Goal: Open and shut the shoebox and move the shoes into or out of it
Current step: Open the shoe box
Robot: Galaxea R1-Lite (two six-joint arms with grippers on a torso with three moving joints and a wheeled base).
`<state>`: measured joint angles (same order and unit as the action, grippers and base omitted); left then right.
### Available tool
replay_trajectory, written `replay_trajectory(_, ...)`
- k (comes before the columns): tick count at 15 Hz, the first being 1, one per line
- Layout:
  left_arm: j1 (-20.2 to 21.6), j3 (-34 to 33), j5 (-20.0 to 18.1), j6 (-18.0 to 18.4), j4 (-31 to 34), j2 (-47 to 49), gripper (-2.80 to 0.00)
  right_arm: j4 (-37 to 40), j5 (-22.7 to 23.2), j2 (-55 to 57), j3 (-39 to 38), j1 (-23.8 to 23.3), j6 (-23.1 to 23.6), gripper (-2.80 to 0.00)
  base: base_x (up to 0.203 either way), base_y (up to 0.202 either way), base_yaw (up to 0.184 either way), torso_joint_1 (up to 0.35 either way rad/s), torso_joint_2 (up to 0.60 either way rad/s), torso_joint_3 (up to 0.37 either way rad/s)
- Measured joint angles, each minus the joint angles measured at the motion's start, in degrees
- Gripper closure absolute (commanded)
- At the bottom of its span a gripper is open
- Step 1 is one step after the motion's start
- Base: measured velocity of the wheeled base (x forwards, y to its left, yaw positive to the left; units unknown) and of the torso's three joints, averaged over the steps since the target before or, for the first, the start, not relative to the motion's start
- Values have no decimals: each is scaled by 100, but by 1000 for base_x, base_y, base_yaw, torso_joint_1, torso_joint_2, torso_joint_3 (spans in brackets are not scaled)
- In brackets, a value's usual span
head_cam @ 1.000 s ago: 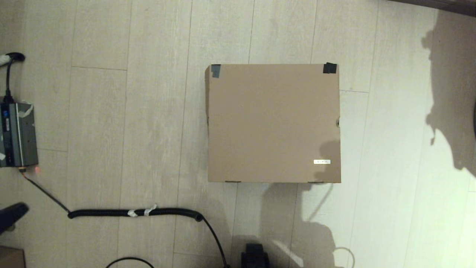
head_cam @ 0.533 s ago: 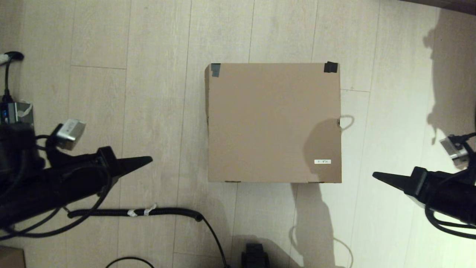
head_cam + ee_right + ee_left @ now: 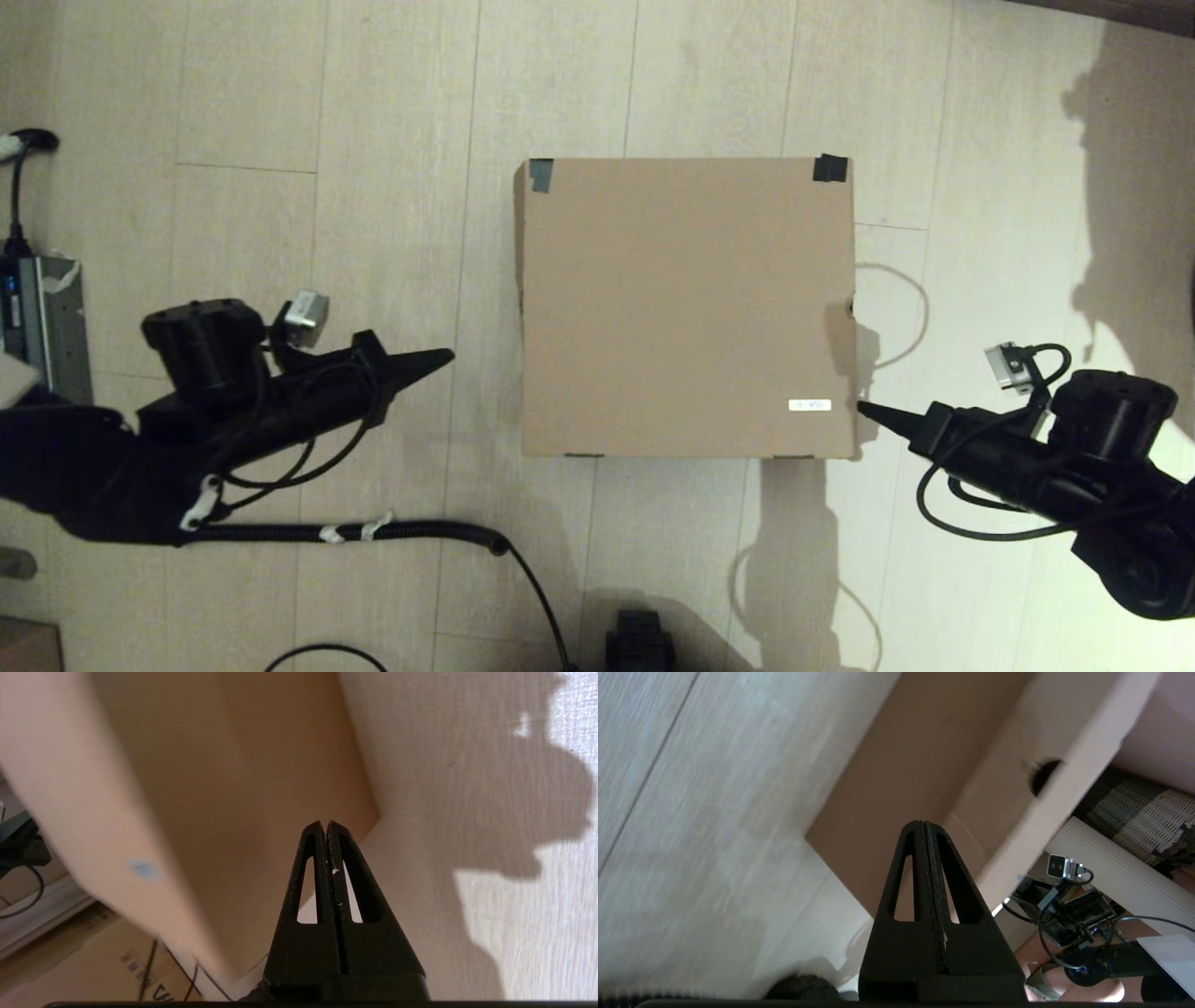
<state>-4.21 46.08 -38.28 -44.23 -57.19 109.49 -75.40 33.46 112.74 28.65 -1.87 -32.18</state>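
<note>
At the far left of your head view a grey metal device lies on the pale wood-plank floor, with a black coiled cable running along the planks nearer the robot. Your left tool comes next: a black, tapering wedge, its two fingers pressed flat together with nothing between them, pointing toward the left wall of the shoebox and stopping near it without touching. In the left wrist view that tool shows slotted fingers with ribbed inner faces meeting along one seam, aimed at the shoebox's near lower corner, and a dark round hole in the cardboard side wall. The shoebox sits in the middle of the floor, lid down flat and closed, a plain matte brown cardboard rectangle; its long axis runs left to right, only slightly longer than its depth, edges square to the planks. Black tape marks the two far lid corners, and a small white label sits near the lid's near right corner. At the right, your right tool is likewise squeezed together and empty, its tip just at the shoebox's right edge beside the label; you cannot tell whether it touches. The right wrist view shows that tool pointed at the base of the smooth cardboard wall.
</note>
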Motion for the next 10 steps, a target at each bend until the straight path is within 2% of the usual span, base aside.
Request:
replay_trajectory(4, -182, 330, 16, 9, -15, 416, 0, -6, 121, 331, 156, 96, -45, 0, 0, 0, 0, 0, 0, 0)
replay_trajectory(8, -437, 641, 182, 34, -17, 645, 0, -22, 135, 388, 328, 202, -525, 0, 0, 0, 0, 0, 0, 0)
replay_trajectory(10, -507, 706, 258, 35, -17, 699, 0, -26, 196, 366, 359, 216, -606, 0, 0, 0, 0, 0, 0, 0)
